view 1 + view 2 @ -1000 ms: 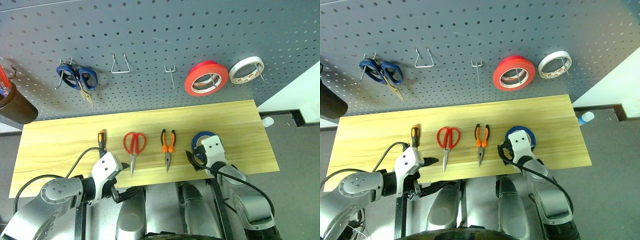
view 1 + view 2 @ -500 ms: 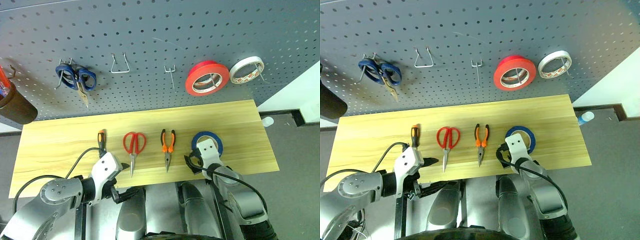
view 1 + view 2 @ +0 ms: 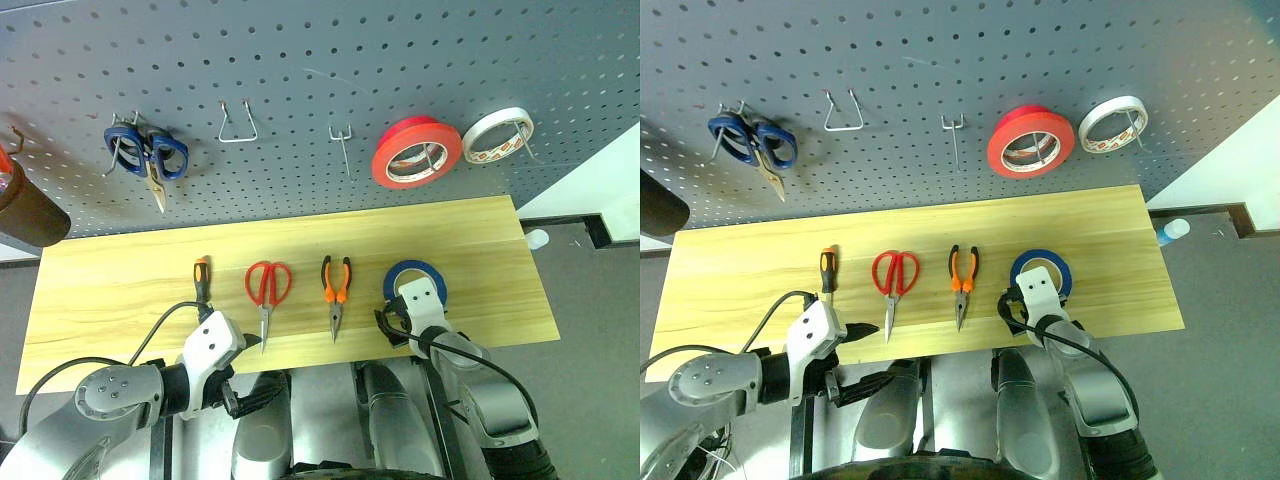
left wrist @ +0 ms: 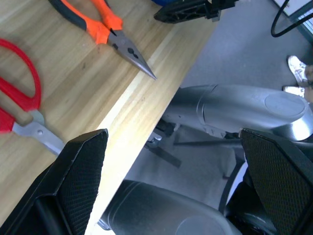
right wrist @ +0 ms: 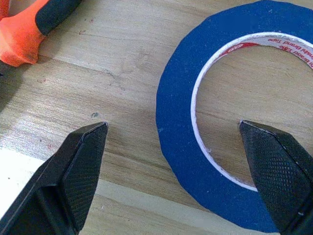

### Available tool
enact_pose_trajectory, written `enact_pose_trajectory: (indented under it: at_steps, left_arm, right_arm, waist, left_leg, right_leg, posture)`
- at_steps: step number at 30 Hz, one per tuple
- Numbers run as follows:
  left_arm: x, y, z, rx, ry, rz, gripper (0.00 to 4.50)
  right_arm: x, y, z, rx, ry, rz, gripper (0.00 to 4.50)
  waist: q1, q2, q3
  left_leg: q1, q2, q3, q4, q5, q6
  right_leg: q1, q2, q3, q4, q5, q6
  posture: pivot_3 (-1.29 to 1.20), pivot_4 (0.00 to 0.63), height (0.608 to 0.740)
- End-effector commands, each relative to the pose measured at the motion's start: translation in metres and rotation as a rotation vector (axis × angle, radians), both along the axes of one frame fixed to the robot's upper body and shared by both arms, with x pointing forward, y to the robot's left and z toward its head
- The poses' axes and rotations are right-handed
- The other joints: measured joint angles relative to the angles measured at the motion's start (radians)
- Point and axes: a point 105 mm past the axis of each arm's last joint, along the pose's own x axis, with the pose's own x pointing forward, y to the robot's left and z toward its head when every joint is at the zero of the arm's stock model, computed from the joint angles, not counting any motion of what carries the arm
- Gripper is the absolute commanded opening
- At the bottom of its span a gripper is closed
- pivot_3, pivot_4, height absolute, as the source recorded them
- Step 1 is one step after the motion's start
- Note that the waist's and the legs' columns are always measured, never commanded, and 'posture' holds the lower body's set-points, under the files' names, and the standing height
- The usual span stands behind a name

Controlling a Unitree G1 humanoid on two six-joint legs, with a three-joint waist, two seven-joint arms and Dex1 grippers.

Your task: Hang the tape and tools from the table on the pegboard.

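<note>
— Where's the tape (image 5: 181,161) sitting against the right gripper (image 5: 171,147)?

— Flat on the table (image 3: 110,290), near the right end. The gripper hangs just above its near rim with the fingers (image 5: 80,161) spread wide: one over bare wood outside the roll, the other over its open centre. Whether they touch it, I can't tell.

— And the tools?

— In a row to the left of the tape: pliers (image 3: 335,290), scissors (image 3: 267,290), then the screwdriver (image 3: 201,277). All on the wood, apart from each other.

— Anything on the pegboard (image 3: 300,60)?

— Blue scissors (image 3: 148,160), a red roll (image 3: 415,152) and a whitish roll (image 3: 496,135) on hooks.

— The left arm?

— The left gripper (image 3: 855,328) sits at the table's front edge, near the scissors' tip, fingers (image 4: 78,169) wide apart, holding nothing.
</note>
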Motion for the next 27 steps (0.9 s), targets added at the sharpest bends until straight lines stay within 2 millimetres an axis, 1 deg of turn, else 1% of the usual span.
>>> enact_pose_trajectory:
  at_steps: [1,2,5,9,14,15,19,24,26,27]
  left_arm:
    - [-0.006,-0.004,0.006,-0.009,-0.010,-0.023,4.50]
    - [-0.006,-0.004,0.006,-0.009,-0.009,-0.022,4.50]
    - [-0.007,-0.004,0.005,-0.009,-0.008,-0.018,4.50]
    - [-0.006,-0.003,0.005,-0.007,-0.009,-0.013,4.50]
    - [-0.004,-0.002,0.004,-0.007,-0.011,-0.008,4.50]
    - [-0.004,-0.002,0.003,-0.007,-0.011,-0.007,4.50]
    - [-0.002,-0.002,0.001,-0.006,-0.016,-0.001,4.50]
    - [0.010,-0.003,0.004,-0.027,-0.074,0.027,4.50]
    - [0.015,-0.003,0.003,-0.031,-0.093,0.031,4.50]
    - [0.019,-0.005,0.006,-0.048,-0.134,0.031,4.50]
  right_arm:
    - [-0.005,-0.002,0.000,0.001,0.008,-0.007,4.46]
    - [-0.005,-0.002,-0.001,-0.001,0.010,-0.009,4.46]
    - [-0.005,-0.004,-0.001,-0.008,0.012,-0.016,3.87]
    - [-0.003,-0.005,-0.001,-0.008,0.010,-0.017,2.54]
    - [-0.001,-0.006,-0.001,-0.008,0.006,-0.018,0.74]
    - [0.000,-0.006,0.000,-0.008,0.006,-0.018,0.66]
    - [0.002,-0.007,0.000,-0.011,0.001,-0.018,0.66]
    - [0.005,-0.008,0.006,-0.013,-0.021,0.011,0.66]
    - [0.006,-0.010,0.005,-0.014,-0.022,0.017,0.66]
    - [0.007,-0.012,0.005,-0.011,-0.021,0.016,0.66]
  waist:
    - [0.000,0.000,0.001]
    - [0.000,-0.001,0.001]
    - [-0.001,-0.001,0.002]
    - [-0.002,-0.001,0.003]
    - [-0.002,-0.001,0.003]
    - [-0.002,-0.001,0.003]
    - [-0.003,-0.002,0.003]
    - [-0.003,-0.002,0.003]
    - [-0.001,-0.002,0.003]
    - [0.000,-0.003,0.002]
  left_leg:
    - [0.000,0.000,0.000,0.000,0.000,0.000]
    - [0.000,0.000,0.000,0.000,0.000,0.000]
    - [0.000,0.000,0.000,0.000,0.000,0.000]
    - [0.000,0.000,0.000,0.000,0.000,0.000]
    - [0.000,0.000,0.000,0.000,0.000,0.000]
    - [0.000,0.000,0.000,0.000,0.000,0.000]
    - [0.000,0.000,0.000,0.000,0.000,0.000]
    - [0.000,0.000,0.000,0.000,0.001,-0.002]
    - [0.000,0.000,0.000,0.000,0.001,-0.002]
    - [-0.001,0.000,0.000,0.000,0.001,-0.002]
  right_leg:
    - [0.000,0.000,0.000,0.000,0.000,0.000]
    - [0.000,0.000,0.000,0.000,0.000,0.000]
    - [0.000,0.000,0.000,0.000,0.000,0.000]
    - [0.000,0.000,0.000,0.000,0.000,0.000]
    - [0.000,0.000,0.000,0.000,0.000,0.000]
    - [0.000,0.000,0.000,0.000,0.000,0.000]
    - [0.000,0.000,0.000,0.000,0.000,0.000]
    - [0.000,0.000,0.000,0.000,0.000,0.000]
    - [0.000,0.000,0.000,0.000,0.000,0.000]
    - [0.000,0.000,0.000,0.000,0.001,0.001]
  posture:
    - [0.30,0.402,0.740]
    - [0.30,0.402,0.740]
    - [0.30,0.402,0.740]
    - [0.31,0.399,0.740]
    - [0.31,0.393,0.740]
    - [0.31,0.393,0.740]
    - [0.31,0.381,0.740]
    - [0.31,0.347,0.740]
    - [0.31,0.334,0.740]
    - [0.31,0.320,0.740]
